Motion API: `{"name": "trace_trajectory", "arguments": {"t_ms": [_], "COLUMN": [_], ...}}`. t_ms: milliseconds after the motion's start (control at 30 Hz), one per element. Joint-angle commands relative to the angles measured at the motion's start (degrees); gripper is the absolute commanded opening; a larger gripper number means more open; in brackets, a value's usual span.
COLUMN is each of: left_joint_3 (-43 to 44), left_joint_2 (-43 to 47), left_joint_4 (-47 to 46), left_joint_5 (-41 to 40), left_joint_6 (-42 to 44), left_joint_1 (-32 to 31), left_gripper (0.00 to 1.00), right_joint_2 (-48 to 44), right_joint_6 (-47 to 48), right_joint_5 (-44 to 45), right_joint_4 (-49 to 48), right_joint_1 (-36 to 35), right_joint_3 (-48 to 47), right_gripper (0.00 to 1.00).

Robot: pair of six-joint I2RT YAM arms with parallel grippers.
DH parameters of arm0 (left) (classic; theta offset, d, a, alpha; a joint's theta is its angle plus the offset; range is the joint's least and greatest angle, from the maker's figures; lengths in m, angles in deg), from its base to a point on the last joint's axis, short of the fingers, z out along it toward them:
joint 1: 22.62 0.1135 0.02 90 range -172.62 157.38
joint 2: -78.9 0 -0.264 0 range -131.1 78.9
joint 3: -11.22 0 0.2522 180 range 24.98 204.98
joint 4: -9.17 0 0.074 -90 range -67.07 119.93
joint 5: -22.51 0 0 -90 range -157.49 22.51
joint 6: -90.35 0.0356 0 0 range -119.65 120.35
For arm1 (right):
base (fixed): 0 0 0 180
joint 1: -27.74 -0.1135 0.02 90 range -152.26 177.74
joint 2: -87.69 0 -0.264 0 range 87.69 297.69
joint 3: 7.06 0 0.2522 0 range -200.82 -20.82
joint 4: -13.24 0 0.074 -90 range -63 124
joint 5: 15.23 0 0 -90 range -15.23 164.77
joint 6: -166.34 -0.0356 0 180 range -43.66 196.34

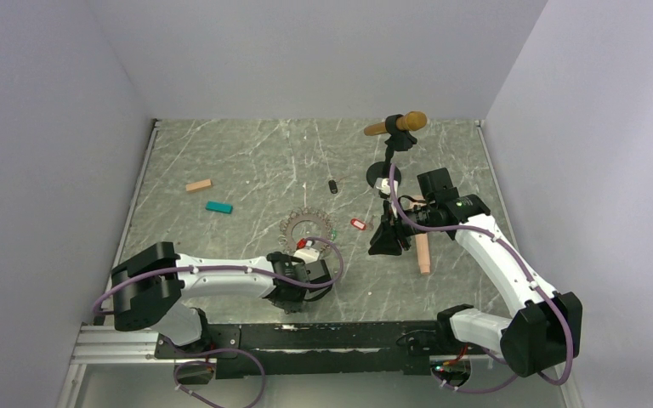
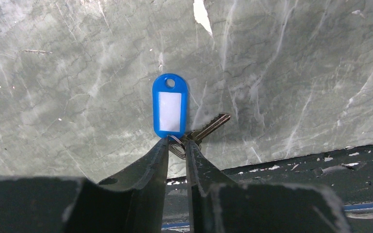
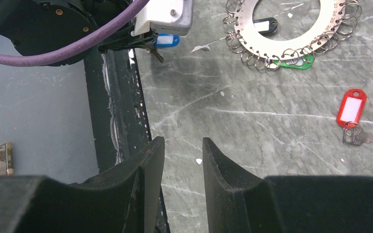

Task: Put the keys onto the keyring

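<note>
Left end effector (image 2: 177, 143) is closing on the blue key (image 2: 169, 104) by its ring (head partly hidden); right end effector (image 3: 182, 144) stands open.

Three keys (image 3: 352, 109), one keyring (image 3: 286, 43), two wooden blocks (image 1: 198, 184), one teal block (image 1: 218, 206), perhaps one cylinder (image 1: 333, 186)

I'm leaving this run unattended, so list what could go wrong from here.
1. The left gripper is closing on only the small split ring of the blue-tagged key, right at its fingertips; the key could swivel or slip out.
2. That spot is close to the table's near edge, so a dropped key might go over it.
3. The keyring is crowded with small rings and tags; threading may snag a neighbour.
</note>
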Motion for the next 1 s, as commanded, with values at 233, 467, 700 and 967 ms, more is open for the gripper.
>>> {"name": "trace_trajectory", "arguments": {"t_ms": [233,467,700,967], "left_joint_3": [0.58,-2.64,-3.14,0.48], "left_joint_2": [3.27,9.26,15.4,22.13], "left_joint_4": [0.05,-4.58,-10.13,-15.91], "left_joint_5": [-2.98,-2.38,1.08,16.02], "left_joint_6": [2.24,8.49,22.85,40.03], "left_joint_1": [-0.54,-0.54,-0.24,6.24], "left_gripper": [0.12,0.0,0.0,0.0], "right_joint_2": [-0.79,-0.84,0.82,4.14], "right_joint_6": [0.45,1.04,15.51,31.19], "right_joint_5": [-2.89,-3.42,-8.56,-9.91], "right_joint_4": [-0.79,-0.29,7.7,6.06], "right_joint_1": [0.39,0.38,-0.95,-12.04], "right_joint_3": [-0.23,-0.23,-0.94,0.4], "right_gripper": [0.39,0.39,0.43,0.5]}}
